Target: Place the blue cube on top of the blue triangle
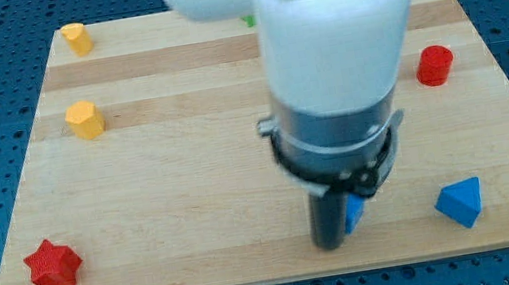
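Nearest the view's bottom, my tip (331,244), a bare rod with no fingers to open or close, touched the half-hidden blue cube (354,212) on the bench (188,173), mid-push; next, shove rightward to the blue triangle (461,203).

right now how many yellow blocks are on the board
2: one yellow block at the top left corner, another yellow block below it on the left side. The arm could hide more.

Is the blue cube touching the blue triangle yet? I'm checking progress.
No: the blue cube sits beside my tip, with bare board between it and the blue triangle.
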Robot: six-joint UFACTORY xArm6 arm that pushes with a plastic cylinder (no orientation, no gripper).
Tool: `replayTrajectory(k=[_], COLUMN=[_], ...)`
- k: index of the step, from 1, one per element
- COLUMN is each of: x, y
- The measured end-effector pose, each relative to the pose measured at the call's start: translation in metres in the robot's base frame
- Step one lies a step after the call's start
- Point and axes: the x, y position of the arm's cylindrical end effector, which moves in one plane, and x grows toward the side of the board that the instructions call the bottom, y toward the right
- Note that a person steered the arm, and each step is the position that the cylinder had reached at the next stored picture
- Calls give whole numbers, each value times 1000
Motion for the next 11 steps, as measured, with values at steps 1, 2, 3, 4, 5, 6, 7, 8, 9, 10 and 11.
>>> replayTrajectory(k=[1, 2, 3, 4, 5, 6, 7, 8, 9, 10, 11], x=[-33, -24, -20, -58, -79, -78, -70, -70, -81, -82, -67], y=[28, 26, -8, -15, 14, 68, 112, 125, 104, 66, 60])
